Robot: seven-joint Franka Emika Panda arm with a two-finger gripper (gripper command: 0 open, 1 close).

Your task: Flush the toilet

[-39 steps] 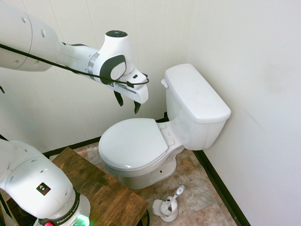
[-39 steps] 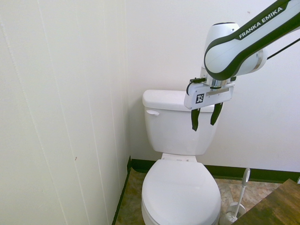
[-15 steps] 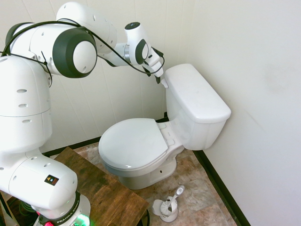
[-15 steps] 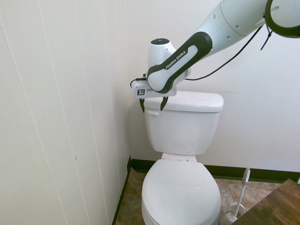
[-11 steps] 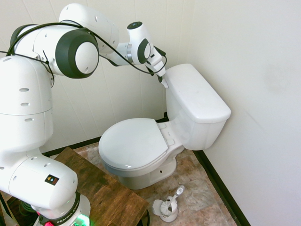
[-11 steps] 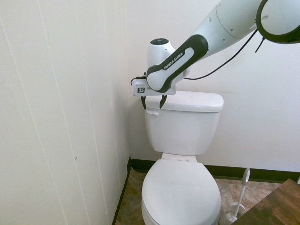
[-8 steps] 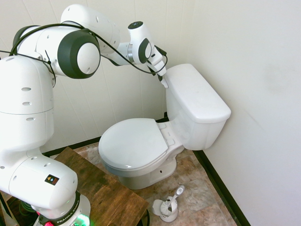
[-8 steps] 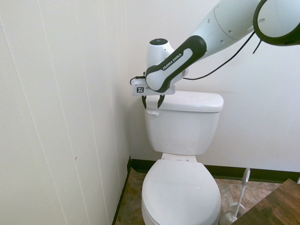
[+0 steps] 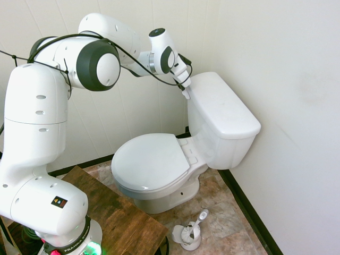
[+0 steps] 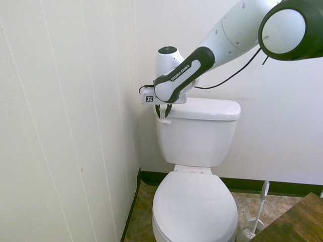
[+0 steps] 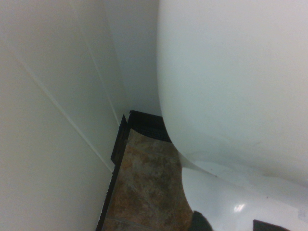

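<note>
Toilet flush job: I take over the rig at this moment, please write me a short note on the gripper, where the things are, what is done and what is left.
Gripper: at the upper front corner of the tank, nearest the panelled side wall, fingers pointing down around the flush lever. Fingers are narrowed on the lever; whether they really clamp it cannot be told.
Toilet: in the room corner, seat lid closed, tank lid in place.
Toilet brush holder: on the floor beside the bowl, untouched.
Done: the approach, gripper is on the lever.
Left: press the lever down to flush, release, then retract. No sign of flushing is visible yet.
</note>
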